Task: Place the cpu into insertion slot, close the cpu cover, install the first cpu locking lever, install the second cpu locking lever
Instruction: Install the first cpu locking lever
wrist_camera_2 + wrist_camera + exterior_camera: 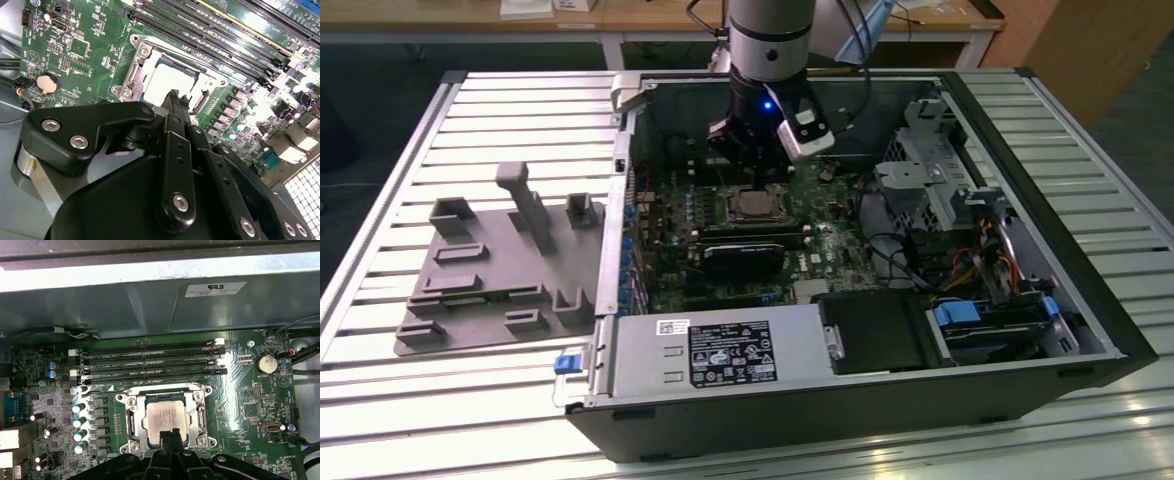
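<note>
Seeing cpu (165, 417) seated in insertion slot (134, 415) mid-motherboard (240, 405), memory slots (150, 362) just on its far side; dull silver top visible through window of cpu cover (165, 390); reading cover as down flat around chip, from both wrist views; can't make out lever state. Got gripper (169, 436) closed, tips together, nothing held; hovering about mid-socket, right over chip; can't tell if touching. Judging step as closing/locking, not placing. For doing it well: press with closed tips on metal frame or lever only, never on chip top; push straight and slow; keep off capacitor row (80, 420) just beside socket; confirm frame flat on all sides before loading it; stop if chip tilts in window.
</note>
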Action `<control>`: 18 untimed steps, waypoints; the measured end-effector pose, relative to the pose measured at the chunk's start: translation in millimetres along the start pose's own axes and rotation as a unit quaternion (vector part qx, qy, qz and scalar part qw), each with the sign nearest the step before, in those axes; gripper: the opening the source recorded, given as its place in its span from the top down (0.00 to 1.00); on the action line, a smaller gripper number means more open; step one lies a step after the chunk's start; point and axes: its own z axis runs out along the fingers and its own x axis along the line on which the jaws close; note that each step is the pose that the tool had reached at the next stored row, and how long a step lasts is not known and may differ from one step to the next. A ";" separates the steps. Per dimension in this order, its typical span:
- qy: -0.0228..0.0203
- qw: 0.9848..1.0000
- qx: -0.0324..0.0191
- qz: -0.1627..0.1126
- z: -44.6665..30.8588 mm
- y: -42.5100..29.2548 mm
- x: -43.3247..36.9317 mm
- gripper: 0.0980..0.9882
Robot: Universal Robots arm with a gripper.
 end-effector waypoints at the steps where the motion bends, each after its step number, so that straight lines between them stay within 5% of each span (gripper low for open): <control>1: 0.000 1.000 0.000 0.000 0.0 0.0 0.0 0.99; 18: 0.000 1.000 0.000 0.000 -9.8 0.6 1.0 0.99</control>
